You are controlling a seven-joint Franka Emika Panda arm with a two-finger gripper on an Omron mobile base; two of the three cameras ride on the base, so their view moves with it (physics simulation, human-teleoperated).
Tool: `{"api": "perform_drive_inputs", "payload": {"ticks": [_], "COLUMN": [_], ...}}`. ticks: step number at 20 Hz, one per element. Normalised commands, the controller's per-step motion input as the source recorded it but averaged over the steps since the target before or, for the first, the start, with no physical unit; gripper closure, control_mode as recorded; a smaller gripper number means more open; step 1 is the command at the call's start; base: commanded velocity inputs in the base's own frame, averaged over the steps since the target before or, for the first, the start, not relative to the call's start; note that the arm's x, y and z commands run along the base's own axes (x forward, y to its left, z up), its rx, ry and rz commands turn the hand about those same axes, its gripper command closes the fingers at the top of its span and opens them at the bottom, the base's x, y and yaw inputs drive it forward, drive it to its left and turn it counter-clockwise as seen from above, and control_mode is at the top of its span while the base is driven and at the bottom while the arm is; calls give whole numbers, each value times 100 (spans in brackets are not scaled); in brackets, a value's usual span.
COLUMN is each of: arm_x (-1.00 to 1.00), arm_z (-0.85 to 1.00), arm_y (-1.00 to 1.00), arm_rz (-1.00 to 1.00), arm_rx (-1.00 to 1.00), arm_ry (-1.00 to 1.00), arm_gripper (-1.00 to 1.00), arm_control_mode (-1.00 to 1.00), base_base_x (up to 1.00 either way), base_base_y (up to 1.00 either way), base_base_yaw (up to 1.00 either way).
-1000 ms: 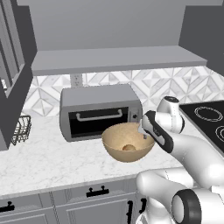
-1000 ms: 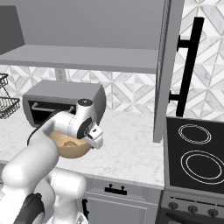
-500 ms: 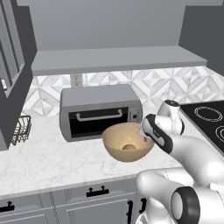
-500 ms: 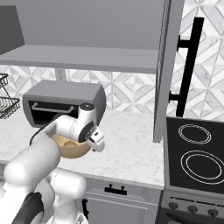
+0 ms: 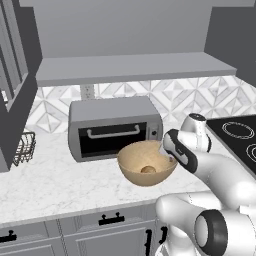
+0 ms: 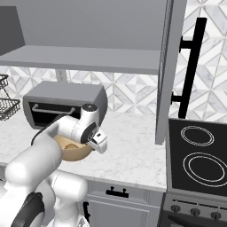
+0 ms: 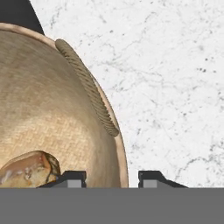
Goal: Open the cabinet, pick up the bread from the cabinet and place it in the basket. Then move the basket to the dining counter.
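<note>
The tan woven basket [image 5: 131,168] stands on the marble worktop in front of the toaster oven. The bread [image 5: 147,170], a small golden-brown roll, lies at its bottom. My gripper [image 5: 165,151] reaches down over the basket's right rim. In the hand view its jaws [image 7: 112,177] straddle the basket's [image 7: 57,113] rim just below the rope handle, one tip inside near the bread [image 7: 28,168], one outside. A strip of marble still shows between rim and outer tip. The cabinet [image 5: 135,67] stands open, its door [image 6: 166,71] swung out. The dining counter is out of view.
A grey toaster oven [image 5: 115,127] sits right behind the basket. A dark wire basket [image 5: 25,145] stands at the far left of the worktop [image 5: 60,185]. The black stovetop [image 6: 197,155] lies to the right. The open cabinet door hangs over the worktop's right end.
The jaws have narrowed from wide open to a close straddle of the basket's rim. The hand has shifted slightly. Basket and bread have stayed put.
</note>
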Motion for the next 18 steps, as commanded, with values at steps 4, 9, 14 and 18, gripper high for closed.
{"api": "perform_drive_inputs", "payload": {"ticks": [4, 9, 14, 18], "arm_x": [0, -6, -19, -25], "arm_z": [0, 6, 64, 79], "arm_y": [0, 0, 0, -14], "arm_rz": [0, -1, -12, -16], "arm_rx": [0, 0, 1, 12], "arm_ry": [0, 0, 0, 0], "arm_gripper": [100, 100, 100, 100], "arm_control_mode": [-100, -100, -100, -100], "base_base_x": [0, 0, 0, 0], "base_base_y": [0, 0, 0, 0], "base_base_yaw": [0, 0, 0, 0]}}
